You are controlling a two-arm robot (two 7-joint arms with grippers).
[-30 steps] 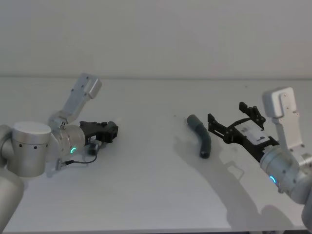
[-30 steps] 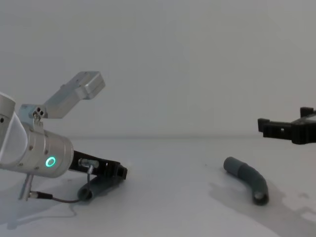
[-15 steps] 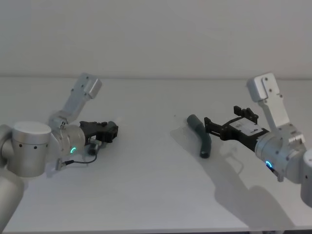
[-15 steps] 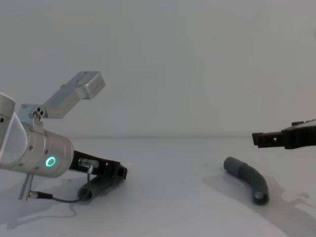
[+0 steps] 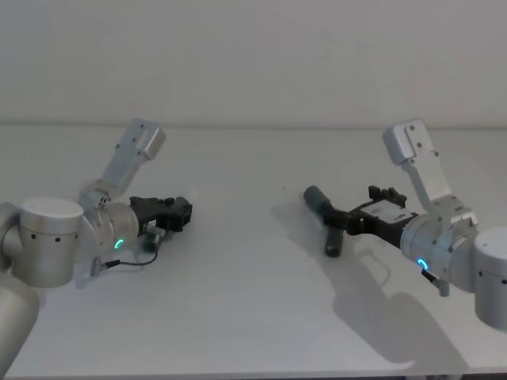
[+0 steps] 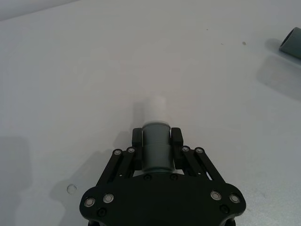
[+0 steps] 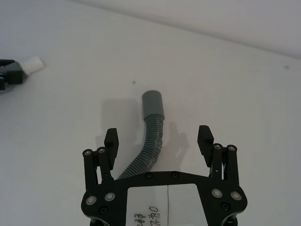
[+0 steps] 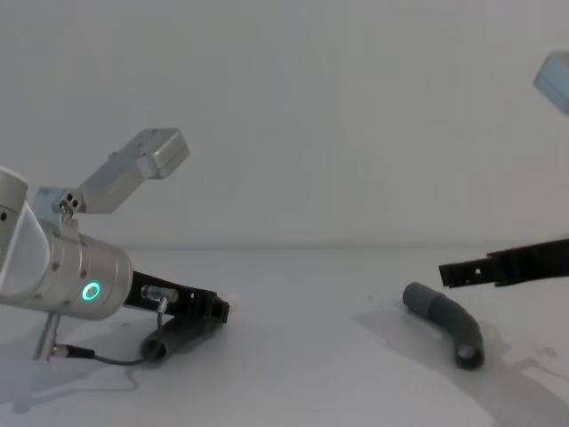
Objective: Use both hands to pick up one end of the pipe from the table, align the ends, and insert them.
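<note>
Left gripper [image 6: 156, 138], toward the table's [image 5: 238, 309] left edge: fingers clamped on the left piece [image 6: 155, 153], just behind its white tip [image 6: 154, 107], which points toward the table's middle. The piece sits low at the surface; lift-off cannot be confirmed.

Right gripper [image 7: 158, 137], toward the right edge: fingers wide, one on either side of the right piece [image 7: 153, 134], not touching it. That piece lies flat, collar [image 7: 153, 101] toward the far edge and the middle.

Step in hand, by my judgement: the right-hand grasp. Recommended: descend squarely, close on the ribbed run behind the collar, leave the socket mouth clear for the tip, and hold the left grip firm meanwhile.
</note>
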